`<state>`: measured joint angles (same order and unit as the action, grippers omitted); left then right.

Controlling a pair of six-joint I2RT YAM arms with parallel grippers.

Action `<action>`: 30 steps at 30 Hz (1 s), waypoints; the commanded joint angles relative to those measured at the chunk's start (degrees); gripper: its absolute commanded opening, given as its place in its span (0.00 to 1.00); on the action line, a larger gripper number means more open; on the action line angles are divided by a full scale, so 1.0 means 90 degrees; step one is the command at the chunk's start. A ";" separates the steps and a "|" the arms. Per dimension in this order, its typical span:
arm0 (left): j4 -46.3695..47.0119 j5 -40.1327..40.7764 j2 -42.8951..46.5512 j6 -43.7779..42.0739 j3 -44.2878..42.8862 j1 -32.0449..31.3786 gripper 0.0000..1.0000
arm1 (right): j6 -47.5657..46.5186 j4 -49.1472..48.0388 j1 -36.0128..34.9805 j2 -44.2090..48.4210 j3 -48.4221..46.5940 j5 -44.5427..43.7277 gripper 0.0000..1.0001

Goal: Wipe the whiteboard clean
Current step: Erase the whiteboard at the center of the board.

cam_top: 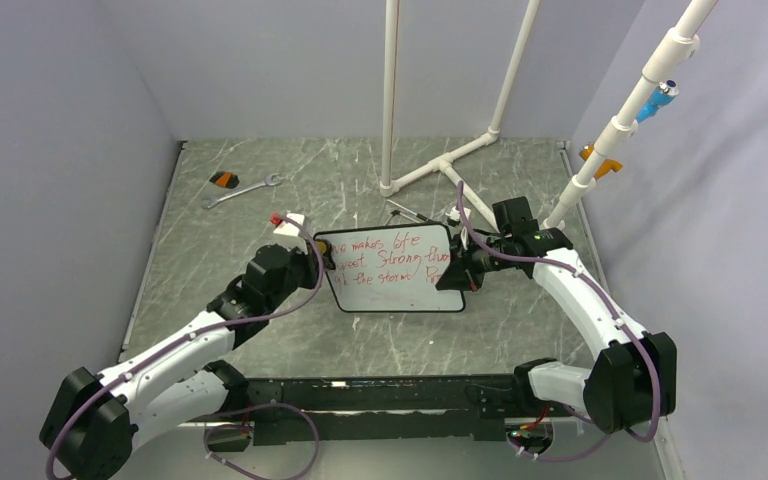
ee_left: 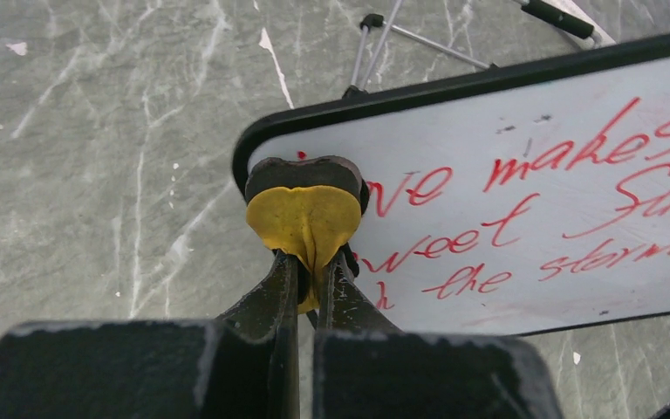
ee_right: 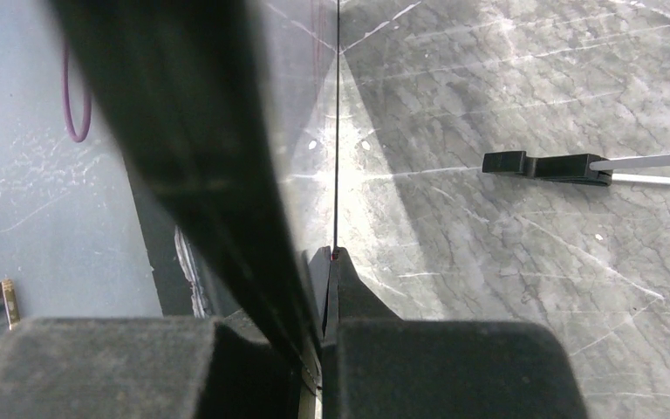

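Note:
The whiteboard [cam_top: 395,270] stands mid-table, black-framed, with three lines of red handwriting. My left gripper [cam_top: 322,262] is at its left edge, shut on a yellow and black eraser pad [ee_left: 304,218]. The pad presses on the board's face [ee_left: 532,175] near the top left corner, over the start of the writing. My right gripper [cam_top: 457,272] is shut on the board's right edge. In the right wrist view its fingers [ee_right: 331,262] meet on the thin edge, and the blurred dark frame [ee_right: 192,157] crosses the left of that view.
A wrench [cam_top: 243,190] and a small orange and black item [cam_top: 225,180] lie at the back left. A white block with a red tip [cam_top: 288,222] sits behind my left gripper. White pipe framing [cam_top: 440,165] stands behind the board. The stand's wire foot [ee_right: 545,164] lies on the table.

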<state>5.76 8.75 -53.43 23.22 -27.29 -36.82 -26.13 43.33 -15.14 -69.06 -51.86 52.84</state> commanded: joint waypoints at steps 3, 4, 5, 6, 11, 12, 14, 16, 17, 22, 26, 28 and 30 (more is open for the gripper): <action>0.0368 0.0365 0.0093 0.0069 -0.0322 0.0419 0.00 | -0.0377 0.0104 -0.0115 -0.0005 -0.0087 0.0350 0.00; 0.0380 0.0316 0.0096 0.0058 -0.0336 0.0478 0.00 | -0.0364 0.0100 -0.0115 -0.0010 -0.0088 0.0367 0.00; 0.0410 0.0251 0.0083 0.0040 -0.0342 0.0550 0.00 | -0.0377 0.0106 -0.0113 -0.0012 -0.0088 0.0377 0.00; 0.0441 0.0167 0.0057 0.0037 -0.0346 0.0644 0.00 | -0.0378 0.0102 -0.0109 -0.0009 -0.0088 0.0379 0.00; 0.0625 -0.0678 -0.0156 -0.0072 -0.0417 0.0795 0.00 | -0.0354 0.0088 -0.0118 -0.0056 -0.0097 0.0380 0.00; 0.0701 -0.0919 -0.0197 -0.0072 -0.0429 0.0791 0.00 | -0.0350 0.0088 -0.0122 -0.0067 -0.0098 0.0377 0.00; 0.0782 -0.1428 -0.0304 0.0000 -0.0479 0.0771 0.00 | -0.0359 0.0083 -0.0125 -0.0091 -0.0088 0.0379 0.00; 0.0710 -0.1612 -0.0381 0.0078 -0.0566 0.0631 0.00 | -0.0388 0.0118 -0.0132 -0.0114 -0.0105 0.0401 0.00; 0.0645 -0.1531 -0.0411 0.0071 -0.0590 0.0505 0.00 | -0.0412 0.0133 -0.0140 -0.0125 -0.0116 0.0407 0.00; 0.0126 -0.0898 -0.0685 0.0094 -0.1076 0.0266 0.00 | -0.0500 0.0191 -0.0202 -0.0194 -0.0128 0.0437 0.00; -0.0601 0.0037 -0.0859 -0.0064 -0.1477 0.0405 0.00 | -0.0524 0.0196 -0.0223 -0.0198 -0.0129 0.0402 0.00; -0.0788 0.0091 -0.0846 -0.0161 -0.1550 0.0633 0.00 | -0.0518 0.0188 -0.0222 -0.0186 -0.0127 0.0370 0.00; -0.0952 0.0037 -0.0850 -0.0253 -0.1560 0.0830 0.00 | -0.0506 0.0167 -0.0217 -0.0167 -0.0109 0.0335 0.00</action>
<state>-1.54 3.25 -60.82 23.16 -38.46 -33.17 -24.99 42.13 -14.94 -70.76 -52.14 53.04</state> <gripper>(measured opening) 0.047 0.044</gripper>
